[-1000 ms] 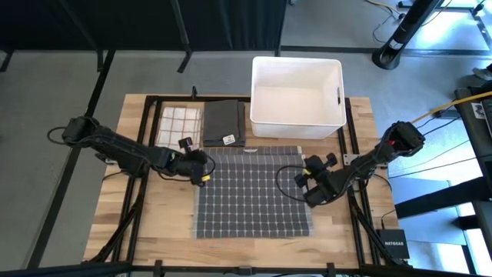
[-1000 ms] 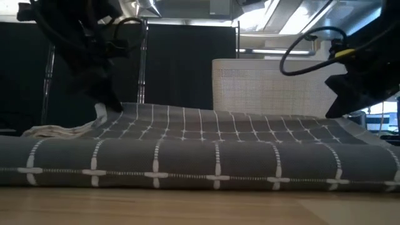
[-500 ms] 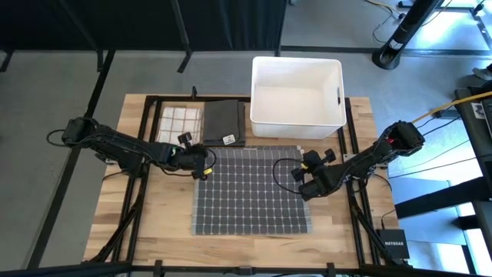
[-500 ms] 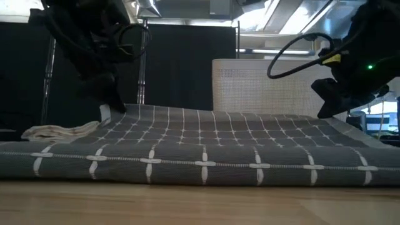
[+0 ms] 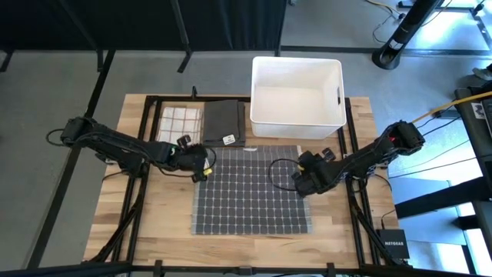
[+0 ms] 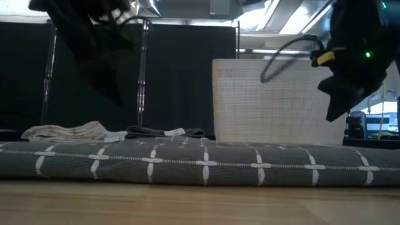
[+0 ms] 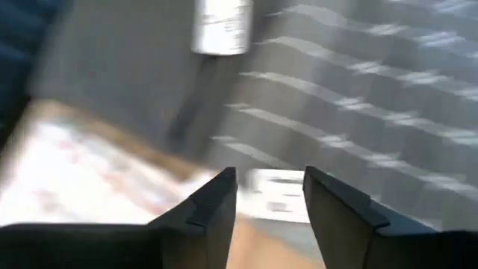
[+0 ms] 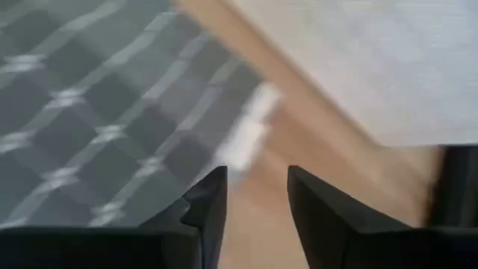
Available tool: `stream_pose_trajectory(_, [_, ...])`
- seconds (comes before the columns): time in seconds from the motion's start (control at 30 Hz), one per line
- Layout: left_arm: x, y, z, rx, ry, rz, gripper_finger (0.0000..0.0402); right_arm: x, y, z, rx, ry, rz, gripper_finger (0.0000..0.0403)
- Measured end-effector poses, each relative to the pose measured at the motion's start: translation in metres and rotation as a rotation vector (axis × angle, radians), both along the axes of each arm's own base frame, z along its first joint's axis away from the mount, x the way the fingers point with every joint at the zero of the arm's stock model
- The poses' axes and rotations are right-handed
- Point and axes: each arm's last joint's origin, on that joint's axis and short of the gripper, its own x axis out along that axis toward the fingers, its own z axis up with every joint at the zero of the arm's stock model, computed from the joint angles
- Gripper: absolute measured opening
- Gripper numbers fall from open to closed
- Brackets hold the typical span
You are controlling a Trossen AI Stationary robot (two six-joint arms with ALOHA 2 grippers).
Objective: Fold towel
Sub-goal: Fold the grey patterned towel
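Grey grid towel (image 5: 252, 189): lies flat on the table (image 5: 154, 215), between both grippers.
Left gripper (image 5: 201, 162): fingers parted, empty, over the towel's far left corner, white tag (image 7: 275, 196) just ahead.
Right gripper (image 5: 301, 175): fingers parted, empty, at the towel's right edge.
Dark folded cloth (image 5: 224, 123): white label, print unreadable.
White bin (image 5: 297, 97): beyond the towel.
Black box (image 5: 393, 245): lettering reads NETGEAR.

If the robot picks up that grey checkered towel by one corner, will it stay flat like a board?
Probably not. The grey towel with the white grid lies limp and flat against the wooden table, so it would likely droop. It looks thin, so probably light. Its woven surface seems unlikely to slip.
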Motion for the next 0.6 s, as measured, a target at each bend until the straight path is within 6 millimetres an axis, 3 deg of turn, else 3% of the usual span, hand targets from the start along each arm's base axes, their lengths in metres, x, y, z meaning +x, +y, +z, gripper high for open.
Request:
stream_pose_trajectory(0.2, [-0.001, -0.033, -0.008, -0.209, -0.052, -0.107, 0.0155, 0.026, 0.028, 0.001, 0.094, -0.231, 0.232, 0.0151])
stream_pose_trajectory(0.37, [-0.011, -0.055, -0.037, -0.302, -0.039, -0.115, 0.0155, 0.038, 0.044, -0.007, 0.106, -0.440, 0.309, 0.0150])
stream_pose_trajectory(0.5, [-0.020, -0.069, -0.062, -0.360, 0.003, -0.112, 0.0155, 0.040, 0.050, -0.026, 0.170, -0.404, 0.338, 0.0149])
stream_pose_trajectory(0.6, [-0.020, -0.077, -0.070, -0.356, 0.009, -0.097, 0.0155, 0.041, 0.053, -0.039, 0.230, -0.331, 0.356, 0.0149])
